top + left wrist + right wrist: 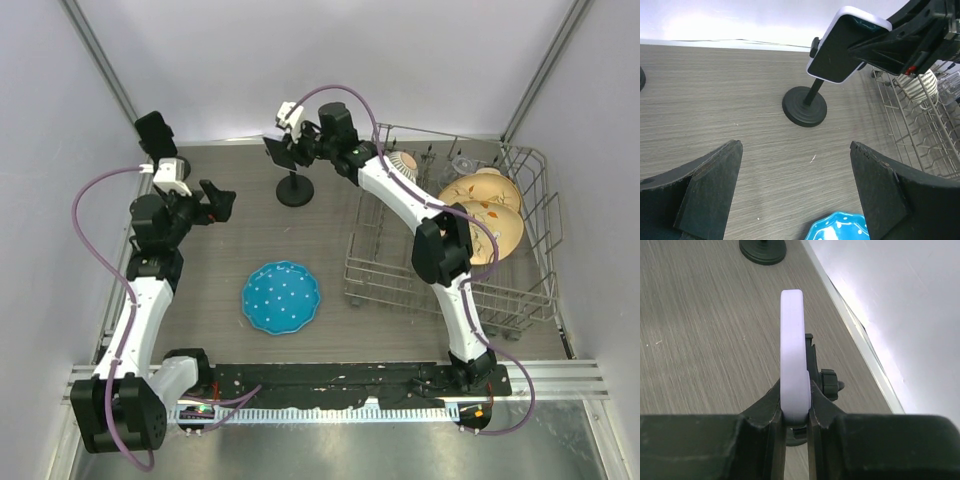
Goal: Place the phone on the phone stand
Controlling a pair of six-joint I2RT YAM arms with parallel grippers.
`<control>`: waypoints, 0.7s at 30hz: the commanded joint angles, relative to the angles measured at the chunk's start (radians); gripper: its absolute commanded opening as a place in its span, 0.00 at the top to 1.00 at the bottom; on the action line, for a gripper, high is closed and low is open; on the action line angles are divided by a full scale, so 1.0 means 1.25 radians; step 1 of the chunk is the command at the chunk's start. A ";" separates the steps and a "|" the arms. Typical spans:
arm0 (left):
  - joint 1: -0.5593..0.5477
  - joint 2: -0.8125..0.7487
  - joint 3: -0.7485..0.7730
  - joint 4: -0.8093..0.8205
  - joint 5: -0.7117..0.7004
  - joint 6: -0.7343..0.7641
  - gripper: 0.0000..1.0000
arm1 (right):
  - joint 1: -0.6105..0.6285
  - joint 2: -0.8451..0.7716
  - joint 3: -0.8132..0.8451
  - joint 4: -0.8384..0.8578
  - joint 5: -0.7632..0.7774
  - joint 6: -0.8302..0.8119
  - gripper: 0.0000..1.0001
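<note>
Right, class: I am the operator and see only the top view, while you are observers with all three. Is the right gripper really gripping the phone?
Observer: Yes. The right wrist view shows the phone edge-on, with its white edge pinched in the right gripper.
Operator: Is the phone at the stand's holder?
Observer: The black holder and knob of the stand are directly behind the phone's back. I cannot tell whether it is seated.
Operator: And the left gripper?
Observer: In the left wrist view the left gripper is open and faces the stand's base. Nothing is between its fingers.
</note>
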 commanded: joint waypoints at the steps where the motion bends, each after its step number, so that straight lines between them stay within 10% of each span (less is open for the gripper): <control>1: 0.002 -0.023 -0.006 0.047 -0.012 -0.015 0.08 | -0.011 0.029 0.095 0.025 -0.081 -0.050 0.99; 15: -0.012 0.092 0.033 0.237 0.402 -0.055 0.15 | -0.012 -0.020 0.045 -0.127 -0.449 0.030 0.99; 21: -0.106 0.165 0.215 -0.126 0.379 0.187 0.13 | -0.014 -0.027 0.043 -0.212 -0.456 -0.030 0.99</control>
